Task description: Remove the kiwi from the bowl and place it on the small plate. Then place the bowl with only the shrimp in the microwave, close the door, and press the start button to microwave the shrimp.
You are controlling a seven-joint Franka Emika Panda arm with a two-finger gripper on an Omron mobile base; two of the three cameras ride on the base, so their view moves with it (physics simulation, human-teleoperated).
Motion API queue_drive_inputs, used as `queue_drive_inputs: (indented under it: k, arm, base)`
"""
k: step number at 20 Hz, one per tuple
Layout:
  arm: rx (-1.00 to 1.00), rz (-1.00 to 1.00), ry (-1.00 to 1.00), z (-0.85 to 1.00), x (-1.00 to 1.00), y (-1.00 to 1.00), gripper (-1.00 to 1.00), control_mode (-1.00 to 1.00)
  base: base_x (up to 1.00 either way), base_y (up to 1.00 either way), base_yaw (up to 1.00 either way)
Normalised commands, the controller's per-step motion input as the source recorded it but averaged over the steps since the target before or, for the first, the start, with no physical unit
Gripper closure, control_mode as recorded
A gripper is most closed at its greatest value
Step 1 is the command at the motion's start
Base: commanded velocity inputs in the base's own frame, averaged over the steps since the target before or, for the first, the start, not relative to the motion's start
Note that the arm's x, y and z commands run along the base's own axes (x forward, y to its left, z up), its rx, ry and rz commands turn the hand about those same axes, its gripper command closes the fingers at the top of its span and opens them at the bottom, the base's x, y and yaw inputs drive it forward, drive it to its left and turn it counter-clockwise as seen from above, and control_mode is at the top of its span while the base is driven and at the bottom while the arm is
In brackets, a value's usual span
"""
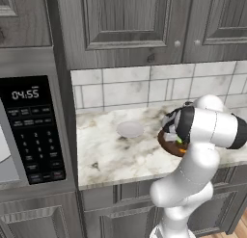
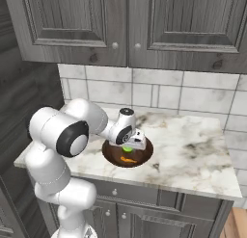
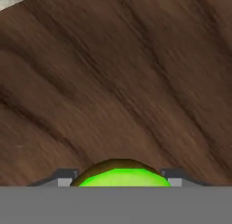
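Note:
The dark wood-grain bowl (image 2: pixel 116 155) sits on the marble counter, half hidden by my arm in the left base view (image 1: pixel 166 144). Inside it lie the yellow-green kiwi (image 2: pixel 127 149) and, nearer the front rim, the orange shrimp (image 2: pixel 127 160). My gripper (image 2: pixel 129 145) reaches down into the bowl. In the hand view the kiwi (image 3: pixel 120 177) fills the gap between the two fingertips (image 3: pixel 68 175), which press against its sides, with the bowl's floor (image 3: pixel 113 82) behind. The small plate (image 1: pixel 130 129) lies left of the bowl. The microwave keypad (image 1: pixel 36 131) is at the far left; its door is partly in view.
Grey upper cabinets (image 1: pixel 125 25) hang over the counter, and a tiled backsplash (image 2: pixel 159 92) runs behind it. Bare marble (image 2: pixel 198 150) stretches to the right of the bowl. The counter's front edge (image 1: pixel 120 181) runs above the lower cabinet drawers.

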Motion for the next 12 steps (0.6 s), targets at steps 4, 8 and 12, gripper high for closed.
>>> queue_drive_inputs:
  k: [4, 8, 12]
  arm:
    - [0.00, 0.00, -0.16, 0.58, -0.12, -0.04, 1.00, -1.00]
    - [-0.03, 0.00, -0.21, 1.00, -0.29, 0.02, 1.00, -1.00]
    - [-0.05, 0.00, -0.17, 1.00, -0.07, 0.34, 1.00, -1.00]
  base:
    - [0.00, 0.00, 0.00]
    - [0.00, 0.00, 0.00]
    - [0.00, 0.00, 0.00]
